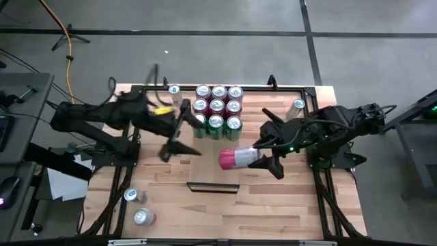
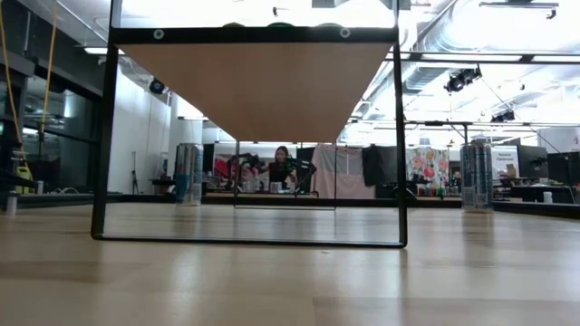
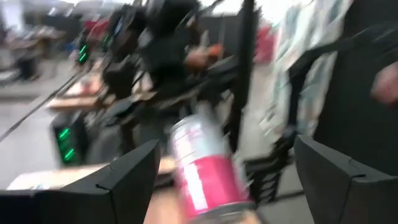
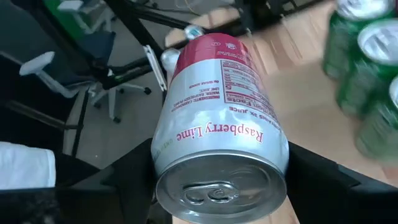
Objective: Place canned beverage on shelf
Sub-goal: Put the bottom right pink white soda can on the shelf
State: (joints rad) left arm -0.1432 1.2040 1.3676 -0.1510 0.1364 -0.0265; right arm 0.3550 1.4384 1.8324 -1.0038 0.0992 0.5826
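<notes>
While the right pincer [image 1: 263,158] is clamped on the pink-and-silver can [image 1: 235,158], holding it on its side above the desk [image 1: 273,205] near the shelf [image 1: 215,147], the left pincer [image 1: 179,133] stands apart and empty, just beside the block of green cans [image 1: 217,109]. The can is a stiff, smooth cylinder, probably full and fairly heavy for its size; its thin wall could dent under a hard squeeze and its glossy skin could slip, so the sound hold is across the mid-body, and it must be turned upright before it is set down. The right wrist view [image 4: 221,143] shows the pull-tab end and the label "Raspberry Lime", which the high view cannot; the low view shows the shelf's pale underside [image 2: 258,86] and dark frame, and cans standing to either side, with neither pincer; the left wrist view catches the can [image 3: 202,168] between its own spread fingers [image 3: 134,171], though farther off.
</notes>
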